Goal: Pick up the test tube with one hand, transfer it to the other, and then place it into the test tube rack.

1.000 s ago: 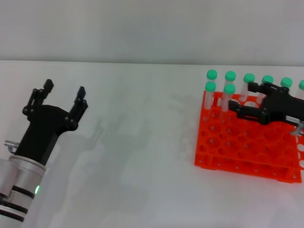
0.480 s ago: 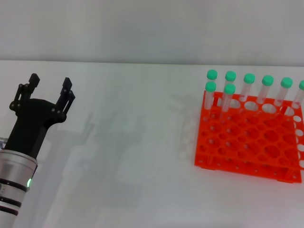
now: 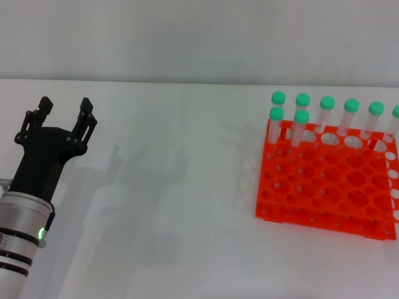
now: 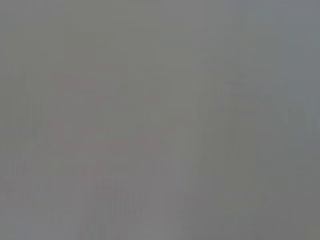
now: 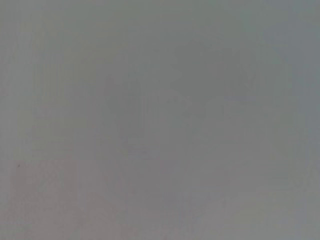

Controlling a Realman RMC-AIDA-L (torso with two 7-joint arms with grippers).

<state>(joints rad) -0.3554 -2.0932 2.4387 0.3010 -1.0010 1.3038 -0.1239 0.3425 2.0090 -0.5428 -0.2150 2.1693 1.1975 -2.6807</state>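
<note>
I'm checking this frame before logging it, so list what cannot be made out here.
- Right gripper: in no view, so where it is cannot be told.
- Left wrist and right wrist views: plain grey blur, nothing readable in either.
- Test tube rack: its right end is cut off by the head view's edge, so the tube count is uncertain.
- Left gripper: open and empty at the table's left; its arm runs out of the frame's bottom.

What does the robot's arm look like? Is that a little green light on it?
Yes. The left gripper is black, with two thin angular fingers on a tapering black body. Behind it the arm is a thick silver tube with black bands and a small green light. The right arm is out of view.
</note>
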